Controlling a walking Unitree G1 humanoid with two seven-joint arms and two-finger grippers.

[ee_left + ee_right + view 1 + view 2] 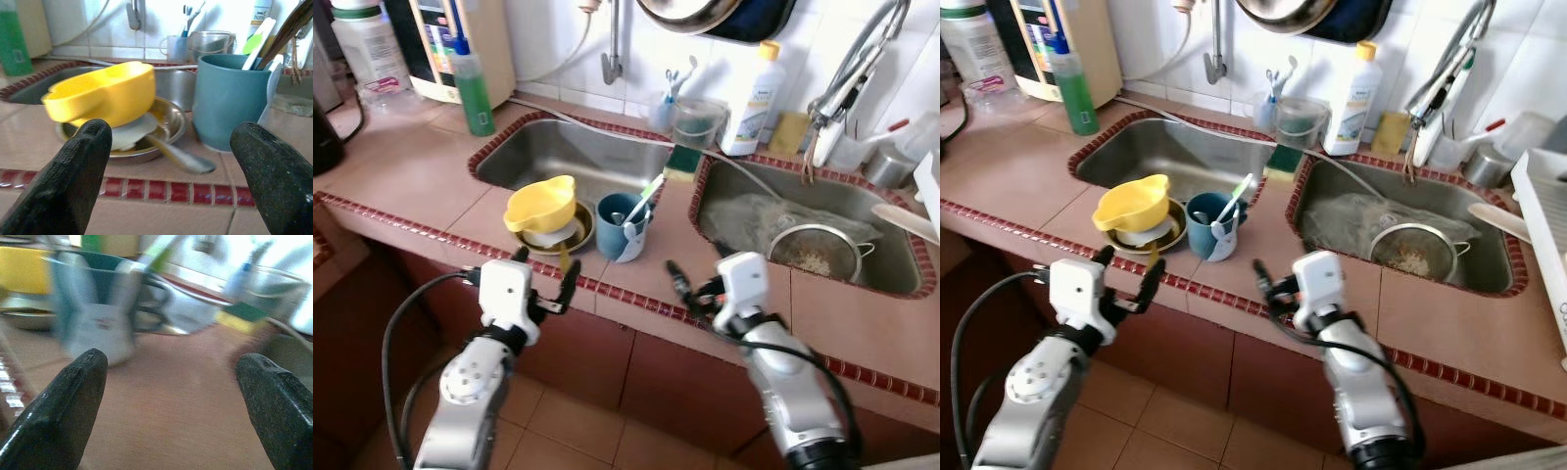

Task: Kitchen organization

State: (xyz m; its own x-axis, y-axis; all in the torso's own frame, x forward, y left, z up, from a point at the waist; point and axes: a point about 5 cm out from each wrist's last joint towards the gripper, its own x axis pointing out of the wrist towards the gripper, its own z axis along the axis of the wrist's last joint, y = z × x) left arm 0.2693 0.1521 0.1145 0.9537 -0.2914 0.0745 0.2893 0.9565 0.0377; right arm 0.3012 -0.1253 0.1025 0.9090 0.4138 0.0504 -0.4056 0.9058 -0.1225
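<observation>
Left eye view: yellow bowl on plate, teal cup beside, near desk edge. Just ahead of left end effector, fingers spread, empty. Right end effector spread, empty, right of cup, low over desk edge.

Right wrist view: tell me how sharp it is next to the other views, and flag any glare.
Right wrist view: motion-smeared, the blue mug and green sponge streaked, background washed out bright. Left wrist view: fairly crisp on the yellow bowl, wall tiles overexposed. Eye views: sharp, with glare on the white tiles and soft reflections in the left sink.
</observation>
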